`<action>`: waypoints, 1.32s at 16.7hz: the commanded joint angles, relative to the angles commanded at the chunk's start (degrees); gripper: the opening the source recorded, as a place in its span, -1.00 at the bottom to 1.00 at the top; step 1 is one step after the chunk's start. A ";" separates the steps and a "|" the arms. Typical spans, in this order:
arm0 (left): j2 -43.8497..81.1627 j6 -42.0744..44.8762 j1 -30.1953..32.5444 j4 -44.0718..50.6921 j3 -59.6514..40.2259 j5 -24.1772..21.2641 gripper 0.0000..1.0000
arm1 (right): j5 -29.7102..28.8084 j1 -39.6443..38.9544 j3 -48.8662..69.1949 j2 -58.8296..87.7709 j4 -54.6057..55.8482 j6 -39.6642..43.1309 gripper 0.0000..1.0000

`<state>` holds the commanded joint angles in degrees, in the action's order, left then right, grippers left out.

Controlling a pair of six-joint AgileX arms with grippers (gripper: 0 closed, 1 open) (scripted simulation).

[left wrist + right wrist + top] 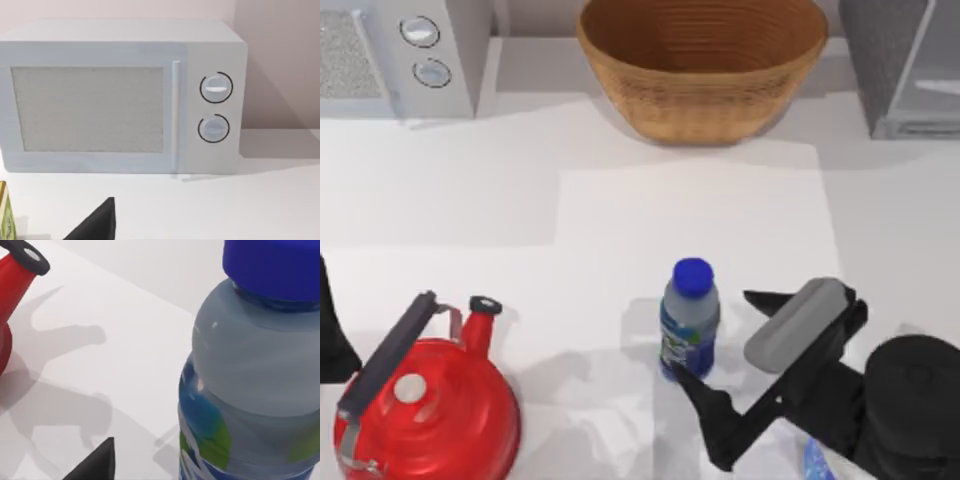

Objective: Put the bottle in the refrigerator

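The bottle (689, 318) stands upright at the front middle of the table, clear with a blue cap and a blue-and-green label. My right gripper (712, 334) is open at the bottle's right, one finger behind it and the other in front, neither touching it. The right wrist view has the bottle (250, 380) close up, with one dark fingertip (100, 462) beside it. The refrigerator (905, 65), smooth and grey, stands at the back right corner. My left arm (332, 335) is parked at the left edge, its fingertip (102, 220) facing the white appliance.
A red kettle (425, 405) sits at the front left. A wicker basket (700, 65) stands at the back middle, and a white appliance with two knobs (400, 55) at the back left. A blue-wrapped item (817, 462) lies under the right arm.
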<state>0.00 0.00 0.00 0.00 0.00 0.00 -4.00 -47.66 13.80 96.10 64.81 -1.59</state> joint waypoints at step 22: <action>0.00 0.00 0.00 0.00 0.00 0.00 1.00 | 0.61 0.86 9.64 14.23 4.13 0.27 0.10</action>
<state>0.00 0.00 0.00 0.00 0.00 0.00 -3.39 -46.80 23.45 110.32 68.94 -1.33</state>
